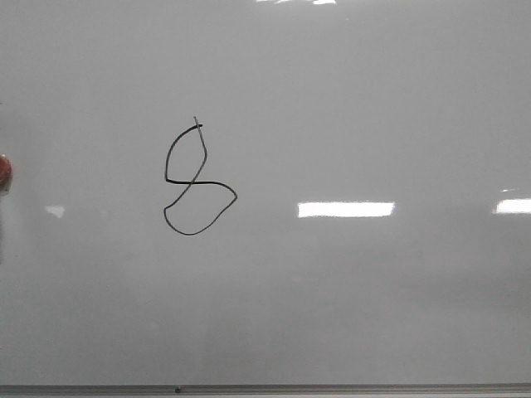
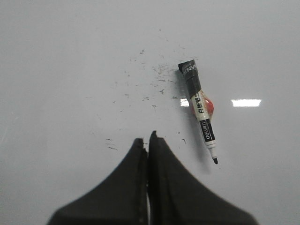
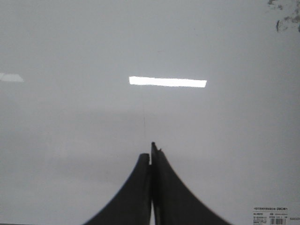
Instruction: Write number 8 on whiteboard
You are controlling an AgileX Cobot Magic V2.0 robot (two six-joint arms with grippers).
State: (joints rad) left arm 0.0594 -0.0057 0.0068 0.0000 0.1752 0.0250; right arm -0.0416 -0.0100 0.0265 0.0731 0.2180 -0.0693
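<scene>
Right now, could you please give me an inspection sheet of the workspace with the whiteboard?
Surface: whiteboard glossy, glare patches, grey frame along its lower edge.
Job's things: number 8 drawn in black, lopsided, loops closed; marker lying uncapped on the board, apart from the left gripper.
Clutter: black ink specks near the marker; label sticker at a board corner.
Grippers: left gripper shut, empty; right gripper shut, empty.
Cables: nothing seen.
Surroundings: red object at the front view's left edge, unidentifiable.

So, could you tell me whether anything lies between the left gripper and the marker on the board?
Nothing visible does. The marker lies uncapped on the whiteboard, just beside the left gripper, whose jaws are closed and empty. Only bare board with faint ink specks separates them.
</scene>
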